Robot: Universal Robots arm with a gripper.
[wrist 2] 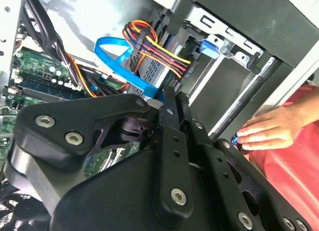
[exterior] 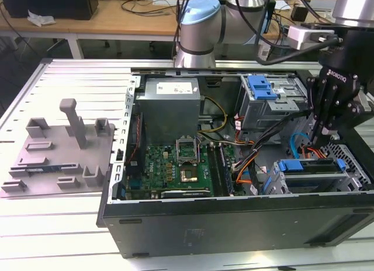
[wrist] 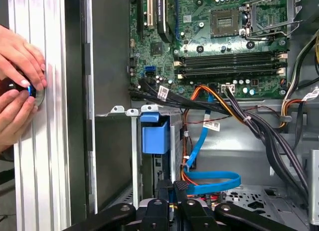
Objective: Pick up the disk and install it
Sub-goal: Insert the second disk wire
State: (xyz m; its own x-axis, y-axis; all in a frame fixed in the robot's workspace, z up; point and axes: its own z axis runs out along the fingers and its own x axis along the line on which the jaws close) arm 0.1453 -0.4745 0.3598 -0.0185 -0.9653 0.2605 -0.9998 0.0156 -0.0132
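The disk (exterior: 308,166), silver with a bright blue carrier, sits in the drive cage at the case's front corner, on the exterior view's right. My black gripper (exterior: 316,140) hangs just above the cage's back end. In both wrist views its fingers stand pressed close together, most likely with something thin between them. Their tips (wrist 2: 172,99) are right at the disk's (wrist 2: 151,67) cabled end, beside the blue data cable (wrist 2: 117,59). The disk's blue tab (wrist: 155,135) sticks out of the cage, with the gripper (wrist: 172,185) close by it.
The open computer case (exterior: 234,224) lies on a slatted table. A grey power supply box (exterior: 170,104), the motherboard (exterior: 175,169) and a grey box with a blue latch (exterior: 263,87) are inside. A person's hands (wrist: 20,76) hold a small dark device at the table's edge beside the case.
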